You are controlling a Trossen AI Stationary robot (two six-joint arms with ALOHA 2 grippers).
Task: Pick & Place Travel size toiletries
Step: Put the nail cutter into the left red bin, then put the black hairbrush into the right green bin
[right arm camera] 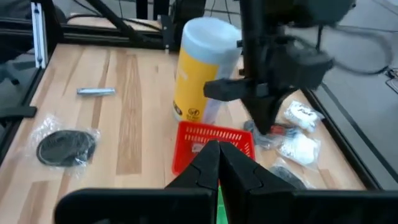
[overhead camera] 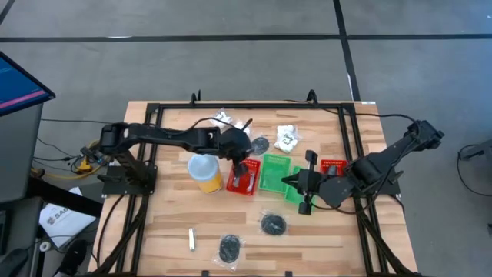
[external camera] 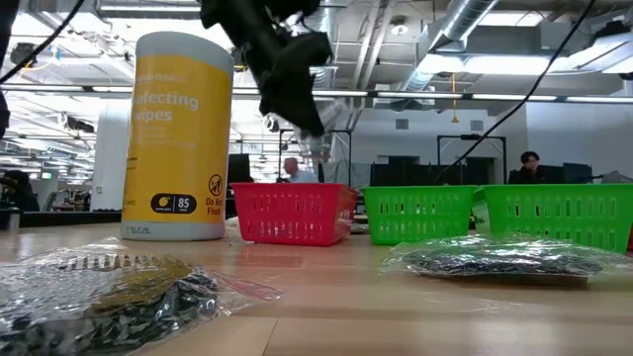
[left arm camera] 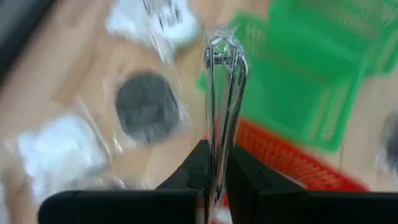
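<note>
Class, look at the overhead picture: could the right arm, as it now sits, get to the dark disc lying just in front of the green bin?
Probably yes. The right gripper rests shut over the green bin, and the dark disc lies close by on bare table with nothing between. The left gripper, shut on a bagged silvery tube, hangs over the red bin, clear of that path.

Yellow canister (overhead camera: pixel 205 172) beside red bin (overhead camera: pixel 242 178)

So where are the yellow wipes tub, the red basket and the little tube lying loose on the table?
yellow wipes tub (external camera: pixel 178 138), low view, its label.
red basket (external camera: pixel 292 213), low view, front wall.
tube (overhead camera: pixel 191 239), high view, its middle.
</note>
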